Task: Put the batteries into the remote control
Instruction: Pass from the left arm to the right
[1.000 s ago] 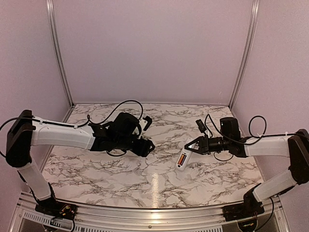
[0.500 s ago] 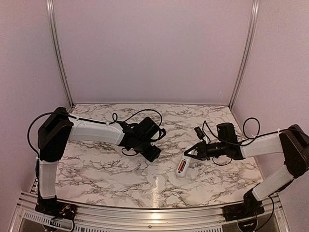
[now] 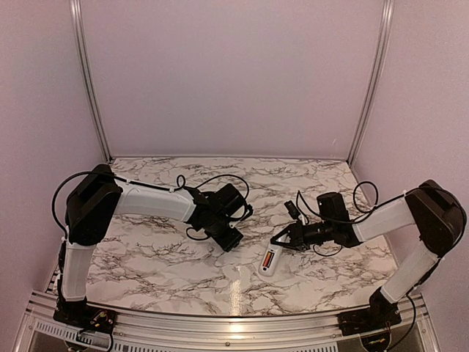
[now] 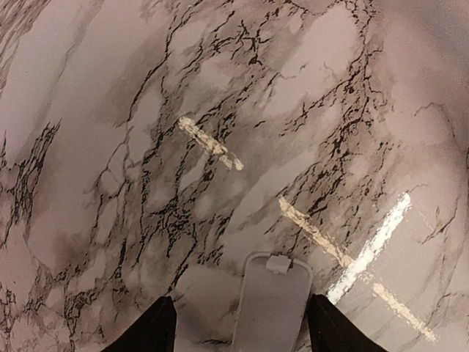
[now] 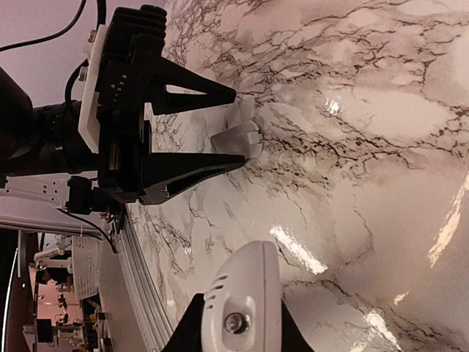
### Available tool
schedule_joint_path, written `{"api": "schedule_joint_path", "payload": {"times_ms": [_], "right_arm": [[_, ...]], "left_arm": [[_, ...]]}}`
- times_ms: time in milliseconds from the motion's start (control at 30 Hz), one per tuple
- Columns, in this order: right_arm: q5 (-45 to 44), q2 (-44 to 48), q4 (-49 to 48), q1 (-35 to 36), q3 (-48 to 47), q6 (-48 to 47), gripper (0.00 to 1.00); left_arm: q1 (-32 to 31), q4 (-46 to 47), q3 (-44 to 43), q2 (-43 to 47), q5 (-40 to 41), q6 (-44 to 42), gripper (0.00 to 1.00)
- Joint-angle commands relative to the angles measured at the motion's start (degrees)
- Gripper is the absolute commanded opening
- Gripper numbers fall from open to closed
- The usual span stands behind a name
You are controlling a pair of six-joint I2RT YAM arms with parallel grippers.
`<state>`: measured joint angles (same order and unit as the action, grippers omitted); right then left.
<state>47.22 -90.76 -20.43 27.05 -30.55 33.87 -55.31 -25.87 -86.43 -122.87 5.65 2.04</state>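
Note:
The white remote control (image 3: 269, 261) lies tilted near the table's middle front, back side up. An orange-copper battery (image 3: 270, 258) shows in its open compartment. The black battery cannot be made out. My right gripper (image 3: 283, 239) is shut on the remote's far end. In the right wrist view the remote's rounded end (image 5: 245, 293) sits between the right gripper's (image 5: 238, 334) black fingers. My left gripper (image 3: 232, 240) is open, its fingers straddling a thin plain white cover strip (image 4: 271, 304) that lies flat on the table. The left gripper (image 5: 236, 126) and the strip (image 5: 236, 138) also show in the right wrist view.
The marble tabletop (image 3: 168, 257) is bounded by pale walls at the back and sides, and by a metal rail (image 3: 220, 323) along the front edge. Loose black cables (image 3: 198, 163) loop over the left arm.
My left gripper has moved right and nearer, toward the remote. My right gripper has carried the remote left and toward the front edge.

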Motion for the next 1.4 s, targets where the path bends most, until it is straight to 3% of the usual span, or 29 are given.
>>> {"api": "schedule_joint_path", "payload": {"times_ms": [0,200,333,733,867,1367], "right_arm": [[-0.93,-2.13,-4.99,1.87,-1.59,2.62,0.05],[-2.83,-2.93,-9.63,2.88,-1.27,6.89,0.05],[-4.37,-3.14,-12.77,4.13,-1.28,10.02,0.05],[-5.28,-2.20,-17.62,6.08,-0.83,15.03,0.05],[-5.12,-1.64,-17.89,6.42,-0.66,15.52,0.05],[-3.12,0.57,-20.11,6.50,1.24,18.14,0.10]], "left_arm": [[0.02,0.48,2.72,2.10,1.07,0.72,0.70],[-0.23,16.38,17.79,19.60,-2.79,7.50,0.85],[-2.50,22.23,22.35,24.60,-7.19,12.14,0.87],[-9.71,22.24,13.68,12.42,-6.09,17.06,0.85],[-10.68,20.61,10.90,9.41,-3.89,17.33,0.81],[-10.69,14.84,7.58,5.95,0.34,16.23,0.43]]}}
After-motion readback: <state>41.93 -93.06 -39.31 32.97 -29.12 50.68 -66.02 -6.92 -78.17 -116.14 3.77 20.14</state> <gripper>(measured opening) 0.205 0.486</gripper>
